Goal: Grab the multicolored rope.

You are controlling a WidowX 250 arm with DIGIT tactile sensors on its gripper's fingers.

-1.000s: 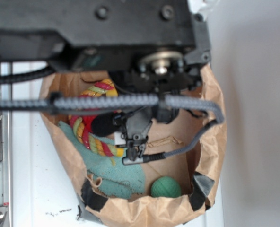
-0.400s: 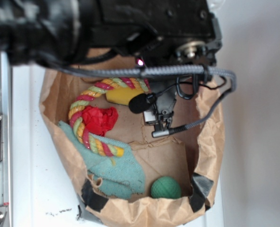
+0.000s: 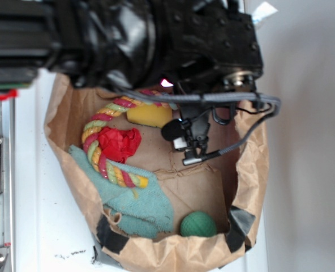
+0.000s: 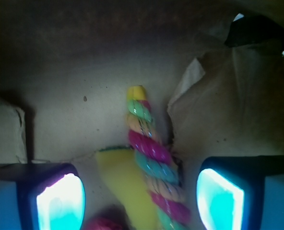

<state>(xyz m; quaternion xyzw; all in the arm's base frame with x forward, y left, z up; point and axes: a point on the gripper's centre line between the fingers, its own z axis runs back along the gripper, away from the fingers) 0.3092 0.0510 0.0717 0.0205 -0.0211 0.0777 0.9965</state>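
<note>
The exterior view looks almost straight down from above, fairly close, into an open brown paper bag [image 3: 252, 164], with the robot arm [image 3: 156, 39] filling the top of the frame. The wrist view sits low inside the bag, very close to its floor, looking out between the two fingers [image 4: 60, 201] at the frame's bottom corners. Both views share the multicolored rope [image 3: 102, 116] [image 4: 151, 163] and the yellow sponge [image 3: 147, 115] [image 4: 125, 187] beside it

A brown paper bag [image 3: 252, 170] holds a teal cloth [image 3: 142, 209], green ball [image 3: 198, 225], and red crumpled ball [image 3: 119, 143].
</note>
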